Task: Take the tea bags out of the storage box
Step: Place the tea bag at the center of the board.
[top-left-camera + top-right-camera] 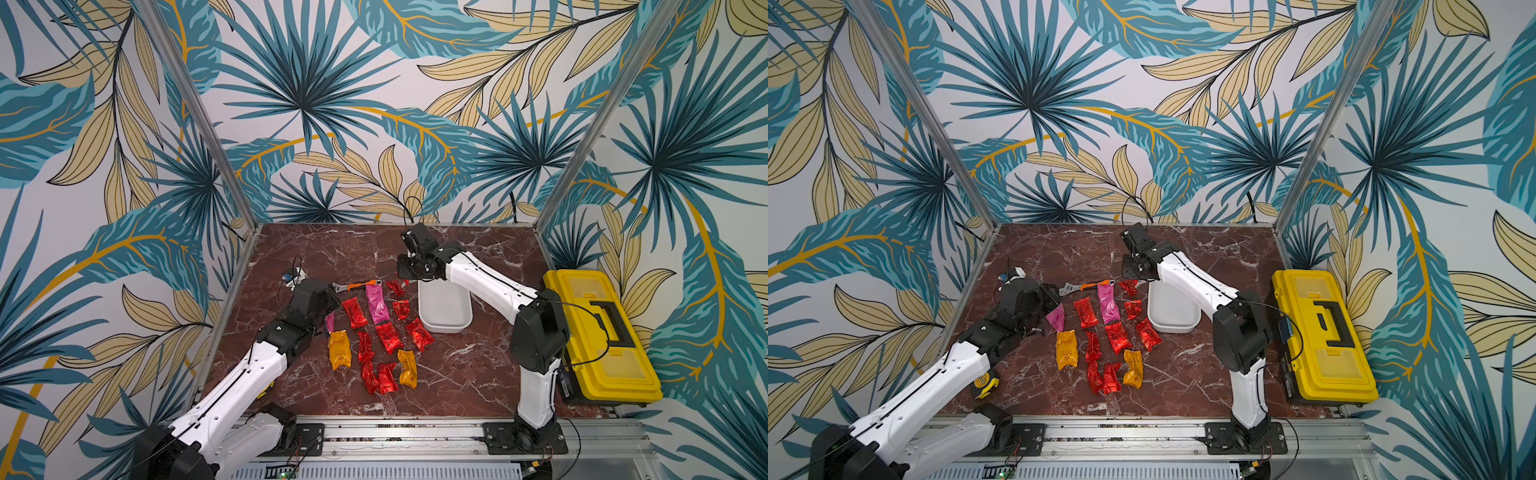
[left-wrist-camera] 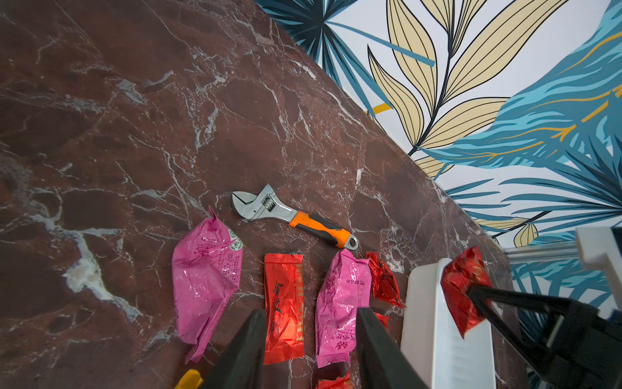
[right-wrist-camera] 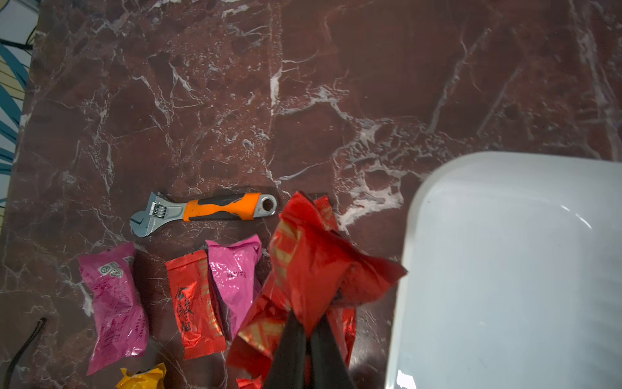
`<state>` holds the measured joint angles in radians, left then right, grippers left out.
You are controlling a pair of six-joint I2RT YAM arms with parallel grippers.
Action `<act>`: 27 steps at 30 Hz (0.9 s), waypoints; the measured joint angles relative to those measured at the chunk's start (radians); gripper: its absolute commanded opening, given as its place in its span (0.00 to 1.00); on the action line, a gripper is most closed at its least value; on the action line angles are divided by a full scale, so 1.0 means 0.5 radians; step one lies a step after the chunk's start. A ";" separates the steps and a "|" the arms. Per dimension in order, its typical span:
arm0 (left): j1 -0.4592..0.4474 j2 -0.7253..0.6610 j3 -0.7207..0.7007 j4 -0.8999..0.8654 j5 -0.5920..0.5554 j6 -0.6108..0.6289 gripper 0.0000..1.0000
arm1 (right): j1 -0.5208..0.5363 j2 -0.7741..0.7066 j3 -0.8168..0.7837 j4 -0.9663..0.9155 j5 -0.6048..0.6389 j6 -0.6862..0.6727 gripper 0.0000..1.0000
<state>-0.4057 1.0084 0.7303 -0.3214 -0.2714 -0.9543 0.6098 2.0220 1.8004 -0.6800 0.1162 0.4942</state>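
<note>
Working back from the near edge: the tea bags [image 1: 386, 336] lie in rows mid-tabletop, just beside the storage box [image 1: 444, 320], whose visible inside looks bare. My left pincer [image 2: 310, 310] hangs released above them. Farther back, my right pincer [image 3: 308, 318] is clenched on a red tea bag [image 3: 316, 256], lifted by the box's rim. Likely the last one; next I let it go from above, over the red tea bags already lying there.

Wallpaper [image 1: 303, 104] printed with large teal and pale-yellow palm leaves on a white ground covers the back wall and both side walls. Two bare metal posts [image 1: 196, 112] rise at a slant from the far corners of the table. The table top [image 1: 478, 374] is dark red marble with white veins, evenly lit. A grey metal rail [image 1: 399, 432] runs along its near edge.
</note>
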 measured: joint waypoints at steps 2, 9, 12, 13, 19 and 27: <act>0.005 -0.011 -0.002 -0.017 0.011 -0.001 0.49 | 0.007 0.115 0.107 -0.057 0.046 -0.066 0.12; 0.030 -0.032 -0.002 -0.048 0.021 0.000 0.49 | -0.008 0.465 0.417 -0.239 0.228 -0.227 0.17; 0.043 -0.033 -0.002 -0.071 0.021 0.002 0.49 | -0.010 0.581 0.517 -0.270 0.251 -0.264 0.22; 0.047 -0.033 -0.002 -0.074 0.021 0.002 0.49 | -0.010 0.605 0.535 -0.275 0.252 -0.272 0.26; 0.116 -0.014 -0.001 -0.076 0.028 0.014 0.50 | -0.009 0.645 0.615 -0.326 0.246 -0.326 0.46; 0.214 0.056 0.002 -0.055 -0.127 0.169 0.83 | 0.004 -0.053 0.148 -0.192 0.285 -0.356 0.64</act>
<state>-0.2989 1.0363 0.7315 -0.3489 -0.3347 -0.8700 0.6117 1.9953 1.8744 -0.7761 0.2584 0.3161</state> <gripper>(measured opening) 0.771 0.606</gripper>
